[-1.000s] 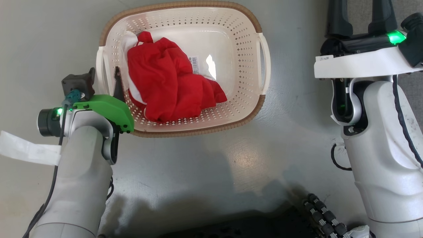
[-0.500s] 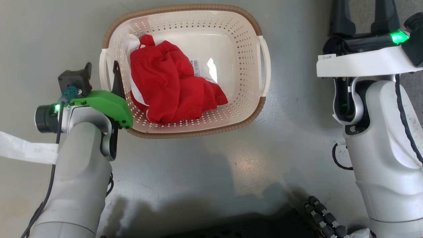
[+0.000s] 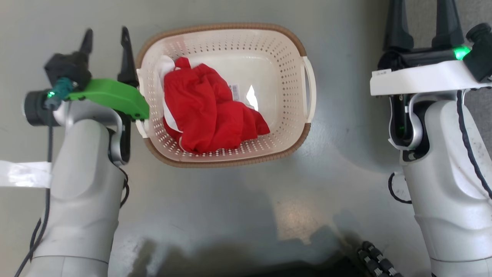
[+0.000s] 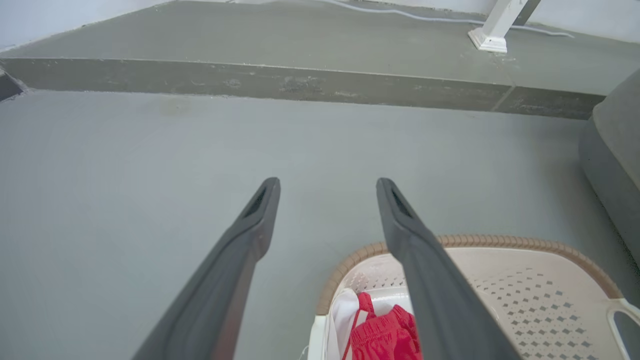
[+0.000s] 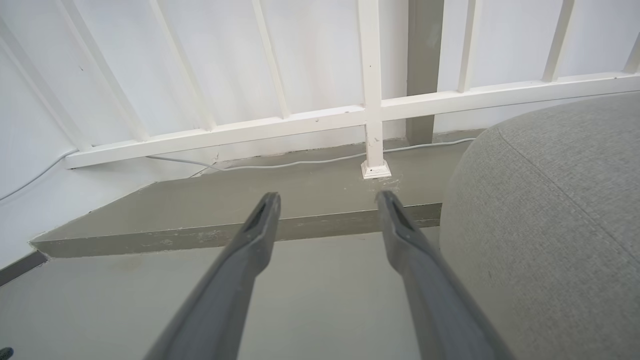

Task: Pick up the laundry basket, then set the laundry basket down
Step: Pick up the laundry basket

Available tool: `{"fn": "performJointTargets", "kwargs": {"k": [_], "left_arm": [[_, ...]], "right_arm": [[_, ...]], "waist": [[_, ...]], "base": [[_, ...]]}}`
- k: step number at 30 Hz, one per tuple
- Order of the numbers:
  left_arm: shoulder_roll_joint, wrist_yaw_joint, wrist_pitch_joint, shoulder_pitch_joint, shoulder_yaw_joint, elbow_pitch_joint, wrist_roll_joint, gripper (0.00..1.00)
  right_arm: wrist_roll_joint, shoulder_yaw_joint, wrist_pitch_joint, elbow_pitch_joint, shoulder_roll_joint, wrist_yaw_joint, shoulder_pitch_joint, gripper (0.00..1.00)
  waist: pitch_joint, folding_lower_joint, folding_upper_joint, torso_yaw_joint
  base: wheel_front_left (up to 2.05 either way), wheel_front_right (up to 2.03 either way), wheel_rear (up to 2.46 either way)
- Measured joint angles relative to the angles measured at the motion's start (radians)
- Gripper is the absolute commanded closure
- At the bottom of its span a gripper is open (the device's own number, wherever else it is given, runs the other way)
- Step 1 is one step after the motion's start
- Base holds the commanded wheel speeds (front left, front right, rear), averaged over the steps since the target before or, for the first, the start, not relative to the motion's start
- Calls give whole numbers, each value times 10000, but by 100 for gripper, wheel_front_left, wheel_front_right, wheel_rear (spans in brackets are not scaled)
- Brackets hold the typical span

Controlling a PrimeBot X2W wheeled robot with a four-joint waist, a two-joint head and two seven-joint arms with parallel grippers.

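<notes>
The laundry basket [image 3: 223,27], cream with a brown rim, stands on the grey floor with a red garment [image 3: 211,111] crumpled in its left half. My left gripper [image 3: 105,38] is open just outside the basket's left handle [image 3: 139,80], touching nothing, with its fingers pointing past the far left corner. In the left wrist view that gripper [image 4: 327,182] spreads over bare floor, with the basket's rim [image 4: 450,241] and the garment [image 4: 385,335] under the right finger. My right gripper [image 3: 421,15] is open and empty, well to the right of the basket, and the right wrist view shows it [image 5: 327,195] facing a wall.
A low concrete step [image 4: 300,85] runs across the floor beyond the basket, with a white railing [image 5: 370,110] and a cable [image 5: 300,162] behind it. A grey upholstered seat [image 5: 550,225] sits to the right. My dark base [image 3: 269,265] lies at the near edge.
My left gripper has come off the basket's left handle and moved forward and outward, now open beside it. The head camera shifted slightly. The right arm kept its place.
</notes>
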Motion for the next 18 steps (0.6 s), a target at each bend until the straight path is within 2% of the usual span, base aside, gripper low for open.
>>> {"fn": "performJointTargets", "kwargs": {"k": [9,18], "left_arm": [[8,0,-4,244,715,-1693,140,0],[13,-46,-13,1549,1064,-3118,677,0]], "right_arm": [[-211,-81,0,389,6,27,492,0],[-355,-102,0,786,13,148,1422,0]], "waist": [[-789,0,0,191],[-1873,0,0,376]], "base": [[0,0,0],[0,0,0]]}}
